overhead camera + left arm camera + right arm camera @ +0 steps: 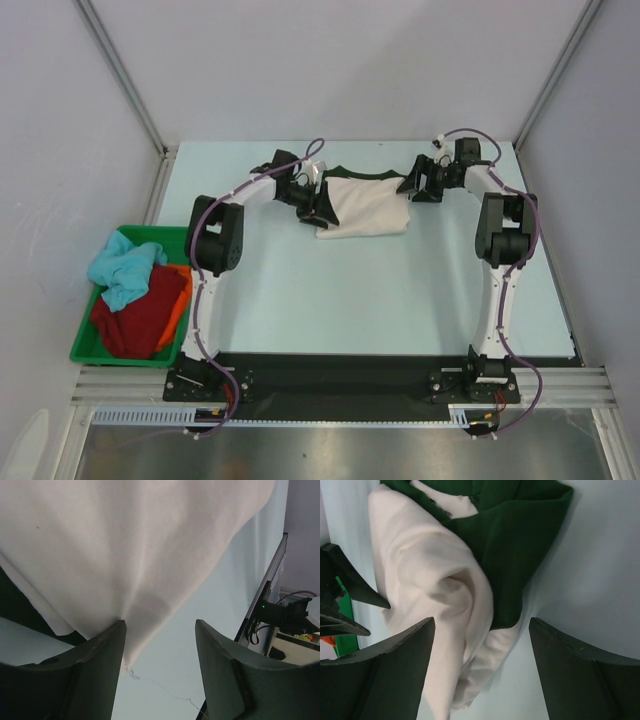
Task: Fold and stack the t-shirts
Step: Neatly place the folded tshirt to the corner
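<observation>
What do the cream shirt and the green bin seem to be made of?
Cream shirt: soft matte cloth, probably a cotton knit; it drapes and creases in loose folds. Green bin: likely rigid plastic with a smooth finish; its rim is straight and evenly coloured.

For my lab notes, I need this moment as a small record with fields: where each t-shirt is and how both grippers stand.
cream shirt: far centre of table, lying over dark green shirt
green bin: beside table's left edge, holds light blue shirt, dark red shirt, orange shirt
left gripper: partly open, at cream shirt's left edge
right gripper: open, at the shirts' right side
</observation>
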{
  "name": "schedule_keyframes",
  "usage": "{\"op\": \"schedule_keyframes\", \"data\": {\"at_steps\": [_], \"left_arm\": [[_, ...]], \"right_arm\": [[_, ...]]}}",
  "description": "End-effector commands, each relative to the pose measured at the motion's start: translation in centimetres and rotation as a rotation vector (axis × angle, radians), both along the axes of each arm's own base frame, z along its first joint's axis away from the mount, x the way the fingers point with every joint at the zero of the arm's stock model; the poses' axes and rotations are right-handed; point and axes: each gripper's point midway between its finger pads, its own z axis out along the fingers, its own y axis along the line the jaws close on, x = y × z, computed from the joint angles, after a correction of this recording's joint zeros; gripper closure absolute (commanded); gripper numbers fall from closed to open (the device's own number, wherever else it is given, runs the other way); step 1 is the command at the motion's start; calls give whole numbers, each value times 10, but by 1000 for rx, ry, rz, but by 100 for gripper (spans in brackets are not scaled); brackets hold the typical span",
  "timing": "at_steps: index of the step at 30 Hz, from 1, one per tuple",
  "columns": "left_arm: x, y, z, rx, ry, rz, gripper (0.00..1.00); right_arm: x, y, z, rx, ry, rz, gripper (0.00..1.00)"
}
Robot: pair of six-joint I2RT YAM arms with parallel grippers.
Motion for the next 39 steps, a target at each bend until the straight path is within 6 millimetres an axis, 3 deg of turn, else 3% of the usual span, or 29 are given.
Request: {"op": "schedule_keyframes", "data": {"at_steps": [1,6,9,10,12,13,15,18,19,20,22,24,29,35,37,39], "left_arm": [[17,-6,18,-16,-86,-10,37],[19,-9,10,17,-100,-13,37],[20,-12,10,27,-112,-16,37],[19,-12,8,31,-108,-17,37],[19,-14,9,33,-116,-20,37],[21,-14,11,34,-123,-19,37],[22,-14,15,38,-144,-24,37],[32,-8,25,85,-224,-24,36],[38,-7,36,97,-265,-19,36],[44,-2,39,133,-296,-2,36],[51,3,50,160,-361,-11,35],[59,11,62,206,-429,-4,34],[66,28,77,292,-538,-22,35],[69,41,84,346,-573,-12,35],[69,42,86,354,-578,-7,35],[68,43,86,367,-586,-9,35]], "right_arm": [[12,4,-9,-9,-7,4,18],[14,15,-26,14,19,24,18],[11,23,-27,34,26,54,21],[4,39,-29,46,38,88,25],[-1,44,-29,52,48,106,32],[-4,46,-27,53,48,116,40],[-9,45,-23,50,48,123,46],[-3,32,-6,3,-13,125,67],[-2,24,-3,-21,-19,116,79],[2,22,9,-49,-73,138,84],[17,-8,26,-109,-130,95,99],[32,-25,50,-165,-226,94,100],[56,-83,68,-384,-337,46,100],[70,-131,54,-604,-369,70,100],[78,-155,45,-690,-374,54,100],[87,-177,47,-764,-390,25,100]]}}
